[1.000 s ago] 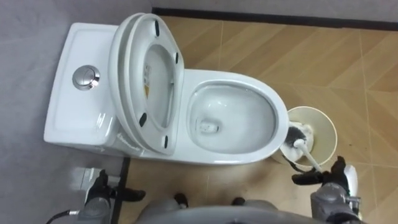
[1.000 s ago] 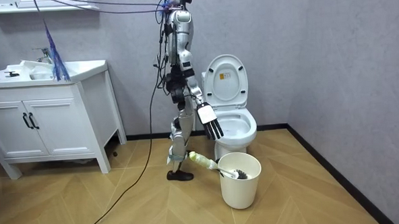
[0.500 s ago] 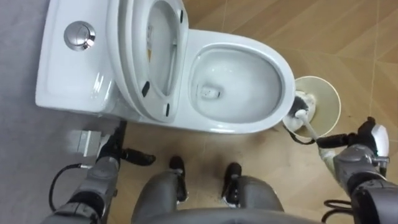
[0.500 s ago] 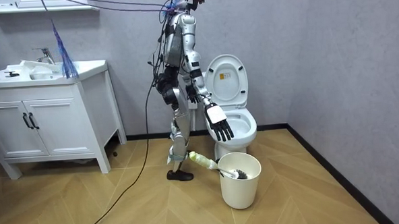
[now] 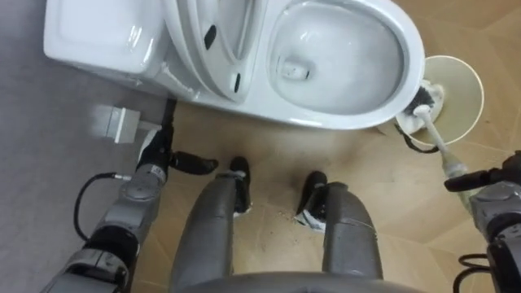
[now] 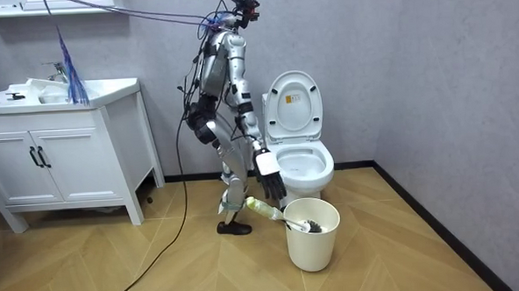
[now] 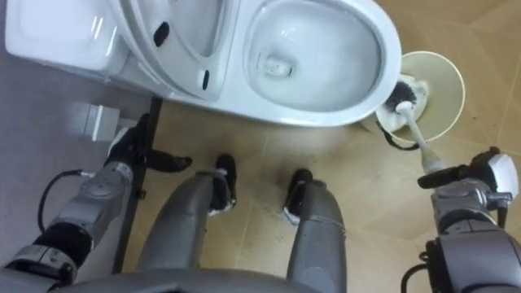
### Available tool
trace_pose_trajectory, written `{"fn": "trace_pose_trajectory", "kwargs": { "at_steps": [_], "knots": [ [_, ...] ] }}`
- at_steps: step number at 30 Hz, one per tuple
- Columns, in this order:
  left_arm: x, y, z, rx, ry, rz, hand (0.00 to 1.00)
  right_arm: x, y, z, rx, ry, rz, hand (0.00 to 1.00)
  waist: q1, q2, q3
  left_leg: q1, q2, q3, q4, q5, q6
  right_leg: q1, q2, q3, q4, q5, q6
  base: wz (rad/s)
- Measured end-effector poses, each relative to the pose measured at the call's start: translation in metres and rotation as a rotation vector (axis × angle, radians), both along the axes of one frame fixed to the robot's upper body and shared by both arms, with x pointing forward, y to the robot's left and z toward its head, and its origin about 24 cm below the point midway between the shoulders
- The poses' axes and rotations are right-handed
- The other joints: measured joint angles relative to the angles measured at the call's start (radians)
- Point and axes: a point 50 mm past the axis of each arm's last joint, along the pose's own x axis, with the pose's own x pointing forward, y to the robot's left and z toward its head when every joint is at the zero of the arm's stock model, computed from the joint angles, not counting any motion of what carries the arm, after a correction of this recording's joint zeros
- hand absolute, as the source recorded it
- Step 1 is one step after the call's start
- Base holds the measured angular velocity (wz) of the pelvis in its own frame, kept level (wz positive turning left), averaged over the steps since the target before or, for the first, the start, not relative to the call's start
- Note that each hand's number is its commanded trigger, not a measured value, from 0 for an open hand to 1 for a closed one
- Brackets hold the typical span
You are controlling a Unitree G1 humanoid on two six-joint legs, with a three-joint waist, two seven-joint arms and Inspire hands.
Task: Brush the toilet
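The robot is bending beside the toilet [image 5: 326,122], its right hand [image 7: 480,183] hovering, fingers straight, just beside the brush [image 7: 415,130] handle sticking out of the bucket [image 7: 452,81]; its left hand [image 5: 183,161] is hanging relaxed.

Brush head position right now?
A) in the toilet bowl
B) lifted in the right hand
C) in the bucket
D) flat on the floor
C: the brush has its head down in the bucket beside the toilet. Its handle leans out over the rim toward the open right hand, which is not gripping it.
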Motion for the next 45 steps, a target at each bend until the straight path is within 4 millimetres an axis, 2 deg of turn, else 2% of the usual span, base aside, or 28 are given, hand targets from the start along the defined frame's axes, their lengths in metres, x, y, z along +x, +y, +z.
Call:
{"fn": "trace_pose_trajectory", "kwargs": {
  "at_steps": [3, 8, 11, 14, 17, 20, 23, 29, 30, 31, 38, 45],
  "knots": [
    [0.005, -0.001, 0.004, -0.019, -0.020, -0.002, 0.00, -0.001, -0.004, 0.002, -0.004, 0.028, 0.022, 0.00, 0.025, 0.003, 0.0003, -0.067, 0.003, 0.011, 0.052, -0.006, 0.001, -0.083, -0.015, 0.016, 0.070, -0.012, -0.013, -0.07],
    [0.013, -0.002, 0.011, -0.015, -0.046, -0.025, 0.00, 0.002, -0.002, 0.001, 0.025, 0.060, 0.071, 0.00, 0.030, 0.017, -0.0009, -0.158, -0.008, 0.005, 0.148, -0.027, -0.006, -0.176, -0.051, 0.013, 0.191, -0.055, -0.035, 0.13],
    [0.018, -0.004, 0.017, -0.025, -0.070, -0.030, 0.00, 0.008, -0.003, 0.004, 0.035, 0.051, 0.081, 0.00, 0.037, 0.032, -0.0015, -0.217, -0.004, -0.006, 0.220, -0.048, -0.011, -0.224, -0.050, 0.015, 0.254, -0.078, -0.044, 0.04],
    [0.024, -0.006, 0.027, -0.044, -0.109, -0.038, 0.00, 0.008, -0.006, 0.007, 0.029, 0.066, 0.071, 0.00, 0.040, 0.034, -0.0013, -0.255, -0.002, -0.006, 0.290, -0.073, -0.013, -0.266, -0.051, 0.035, 0.328, -0.109, -0.043, 0.04],
    [0.028, -0.009, 0.032, -0.075, -0.132, -0.043, 0.00, 0.010, -0.011, 0.012, -0.004, 0.074, 0.090, 0.00, 0.040, 0.039, -0.0020, -0.288, -0.002, 0.000, 0.331, -0.086, -0.014, -0.304, -0.065, 0.042, 0.379, -0.129, -0.054, 0.01],
    [0.030, -0.012, 0.036, -0.088, -0.151, -0.053, 0.00, 0.009, -0.016, 0.015, -0.023, 0.081, 0.092, 0.00, 0.040, 0.038, -0.0020, -0.313, -0.001, 0.001, 0.369, -0.097, -0.016, -0.333, -0.072, 0.051, 0.424, -0.146, -0.059, 0.04],
    [0.029, -0.014, 0.037, -0.087, -0.151, -0.064, 0.00, 0.010, -0.017, 0.016, -0.028, 0.086, 0.098, 0.00, 0.042, 0.038, -0.0016, -0.330, 0.010, 0.003, 0.396, -0.108, -0.022, -0.352, -0.070, 0.055, 0.449, -0.156, -0.068, -0.04],
    [0.029, -0.016, 0.037, -0.091, -0.156, -0.073, 0.00, 0.011, -0.016, 0.016, -0.011, 0.065, 0.093, 0.00, 0.028, 0.035, -0.0003, -0.361, 0.010, -0.010, 0.434, -0.118, -0.032, -0.376, -0.078, 0.048, 0.491, -0.177, -0.081, 0.04],
    [0.029, -0.016, 0.037, -0.092, -0.156, -0.074, 0.00, 0.011, -0.015, 0.016, -0.010, 0.064, 0.094, 0.30, 0.026, 0.035, -0.0003, -0.363, 0.010, -0.011, 0.435, -0.118, -0.032, -0.376, -0.080, 0.046, 0.493, -0.178, -0.083, 0.04],
    [0.029, -0.015, 0.038, -0.091, -0.156, -0.076, 0.00, 0.012, -0.015, 0.016, -0.005, 0.061, 0.099, 1.00, 0.020, 0.032, -0.0004, -0.367, 0.009, -0.011, 0.441, -0.120, -0.033, -0.380, -0.083, 0.044, 0.500, -0.181, -0.085, 0.03],
    [0.026, -0.013, 0.040, -0.091, -0.168, -0.090, 0.00, 0.017, -0.013, 0.017, 0.005, 0.051, 0.116, 1.00, 0.012, 0.013, 0.0014, -0.388, 0.027, -0.003, 0.466, -0.132, -0.029, -0.399, -0.083, 0.046, 0.518, -0.189, -0.085, -0.01],
    [0.017, -0.011, 0.034, -0.096, -0.140, -0.088, 0.00, 0.020, -0.012, 0.019, 0.005, 0.041, 0.122, 1.00, 0.016, 0.014, 0.0011, -0.392, 0.026, 0.001, 0.467, -0.134, -0.025, -0.401, -0.091, 0.043, 0.519, -0.191, -0.082, 0.00]
  ]
}}
